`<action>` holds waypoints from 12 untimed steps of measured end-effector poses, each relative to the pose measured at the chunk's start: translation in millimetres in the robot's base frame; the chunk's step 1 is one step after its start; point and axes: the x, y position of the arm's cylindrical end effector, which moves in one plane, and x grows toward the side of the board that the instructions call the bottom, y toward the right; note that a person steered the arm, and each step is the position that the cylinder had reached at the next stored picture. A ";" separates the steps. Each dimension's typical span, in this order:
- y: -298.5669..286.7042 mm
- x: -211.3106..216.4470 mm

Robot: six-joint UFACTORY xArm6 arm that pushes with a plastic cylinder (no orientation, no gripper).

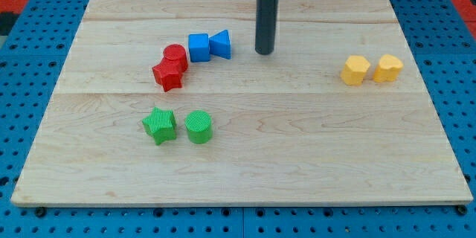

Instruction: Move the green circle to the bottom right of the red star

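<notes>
The green circle (199, 127) lies on the wooden board (297, 156), left of centre, just right of the green star (160, 125). The red star (168, 75) lies above them, touching the red circle (175, 55) at its upper right. My tip (265, 51) is at the board's upper middle, to the right of the blue blocks and well above and right of the green circle. It touches no block.
A blue cube (198, 47) and a blue triangle (221, 44) sit side by side right of the red circle. Two yellow blocks (356, 69) (387, 68) lie together at the view's right. A blue pegboard (30, 82) surrounds the board.
</notes>
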 end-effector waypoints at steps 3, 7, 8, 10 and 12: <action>-28.1 158.7; -122.1 173.9; -106.7 164.7; -106.9 145.8; -128.3 165.6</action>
